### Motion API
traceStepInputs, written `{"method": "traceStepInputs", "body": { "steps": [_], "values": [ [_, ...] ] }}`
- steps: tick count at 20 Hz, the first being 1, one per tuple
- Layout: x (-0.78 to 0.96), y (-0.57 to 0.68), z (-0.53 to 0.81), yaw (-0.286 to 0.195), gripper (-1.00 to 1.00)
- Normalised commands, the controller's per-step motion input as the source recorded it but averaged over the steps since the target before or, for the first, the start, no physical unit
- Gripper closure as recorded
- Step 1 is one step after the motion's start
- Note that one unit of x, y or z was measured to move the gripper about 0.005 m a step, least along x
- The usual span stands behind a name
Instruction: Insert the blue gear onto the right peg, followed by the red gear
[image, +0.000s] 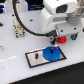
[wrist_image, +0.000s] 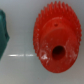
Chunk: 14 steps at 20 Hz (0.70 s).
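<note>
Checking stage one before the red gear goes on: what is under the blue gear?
The blue gear lies on the grey plate, over the half toward the exterior view's right. Any peg beneath it is covered, so seating cannot be confirmed.

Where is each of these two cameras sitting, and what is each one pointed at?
Exterior view: off the arm, raised, looking down at the white table; shows the flat bright blue toothed gear on the grey black-rimmed plate, and the white arm's gripper.
Wrist view: on the wrist, facing down close onto the small red toothed gear; a teal gripper finger shows at the left edge.
Shared: the red gear.
</note>
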Motion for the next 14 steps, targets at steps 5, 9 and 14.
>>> {"method": "traceStepInputs", "body": {
  "steps": [5,9,14],
  "values": [
    [-0.11,-0.02,-0.01,0.0,1.0],
    [-0.26,0.0,-0.04,0.0,1.0],
    [0.07,0.02,0.37,0.0,1.0]
  ]
}}
